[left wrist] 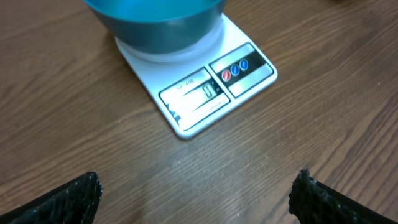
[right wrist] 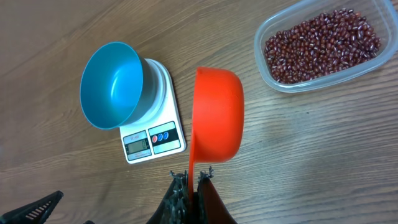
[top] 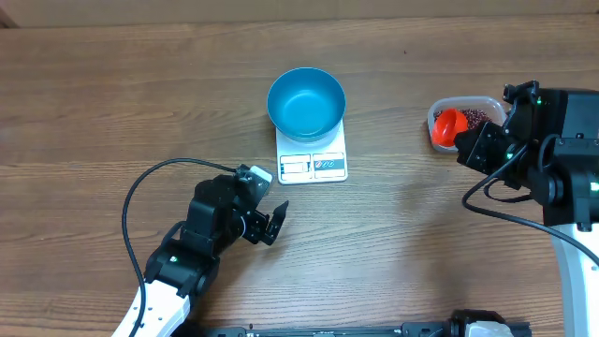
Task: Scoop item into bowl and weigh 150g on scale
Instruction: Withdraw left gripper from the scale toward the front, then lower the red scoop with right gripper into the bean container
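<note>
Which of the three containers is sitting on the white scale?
The blue bowl sits on the scale. The clear tub of beans rests on the table, and the orange scoop is held in the right tool.

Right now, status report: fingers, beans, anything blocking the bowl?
Left fingers open, empty. Right fingers shut on orange scoop. Bowl on scale, empty; beans in clear tub. Nothing blocking the bowl.

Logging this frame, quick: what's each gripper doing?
Left gripper: open, holding nothing.
Right gripper: closed on the orange scoop by its handle.
</note>
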You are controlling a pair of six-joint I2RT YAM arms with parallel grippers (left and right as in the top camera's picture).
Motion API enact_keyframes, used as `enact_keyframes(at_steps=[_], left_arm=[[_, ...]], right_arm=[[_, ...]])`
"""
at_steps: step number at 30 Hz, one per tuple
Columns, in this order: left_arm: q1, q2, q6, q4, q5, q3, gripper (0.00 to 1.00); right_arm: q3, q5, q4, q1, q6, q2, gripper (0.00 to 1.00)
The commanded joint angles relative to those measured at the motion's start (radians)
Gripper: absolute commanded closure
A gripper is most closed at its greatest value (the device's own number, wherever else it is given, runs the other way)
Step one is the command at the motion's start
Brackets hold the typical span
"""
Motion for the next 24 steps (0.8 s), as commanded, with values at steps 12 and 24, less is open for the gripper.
enact_keyframes(at_steps=[12, 24], left_arm=[[-0.004, 0.0, -0.002, -0.007, 0.014, -0.007, 0.01], [-0.004, 0.0, -0.002, 0.034, 0.014, -0.007, 0.01]], right_arm=[[0.046, 0.01, -0.005, -0.007, -0.026, 0.032, 0.97], [0.306, 0.079, -0.104, -0.053, -0.137, 0.211, 0.96]])
